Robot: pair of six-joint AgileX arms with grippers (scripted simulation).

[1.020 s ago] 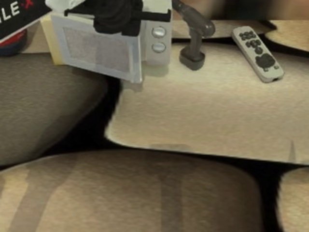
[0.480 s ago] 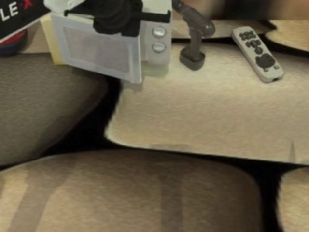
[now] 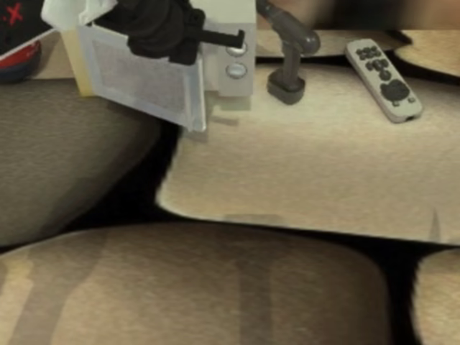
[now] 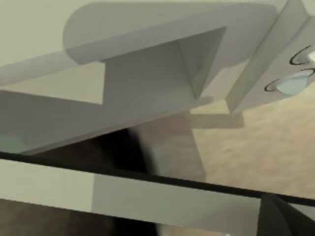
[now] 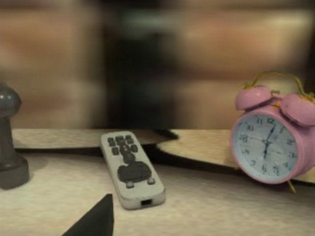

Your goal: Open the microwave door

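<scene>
The white microwave (image 3: 228, 18) stands at the table's far left, its two round knobs (image 3: 236, 70) facing front. The microwave door (image 3: 140, 75), white with a grey mesh window, is swung partly open and its free edge points toward the near side. My left gripper (image 3: 188, 36) hangs over the door's upper edge, not shut on it. In the left wrist view the door's edge (image 4: 172, 194) crosses close in front, with one dark finger (image 4: 284, 219) beside it and the open cavity (image 4: 147, 83) and knobs (image 4: 290, 83) beyond. Of my right gripper, only one dark fingertip (image 5: 98, 221) shows, low over the table.
A grey remote control (image 3: 383, 79) lies at the far right, also seen from the right wrist (image 5: 130, 167). A dark grey upright tool (image 3: 287, 65) stands just right of the microwave. A pink alarm clock (image 5: 270, 142) sits to the right of the remote. A black-and-red object (image 3: 18, 29) is at the far left corner.
The door has swung further open, its free edge moving left. My left gripper has shifted left with it. The black-and-red object at the far left has slid partly out of view.
</scene>
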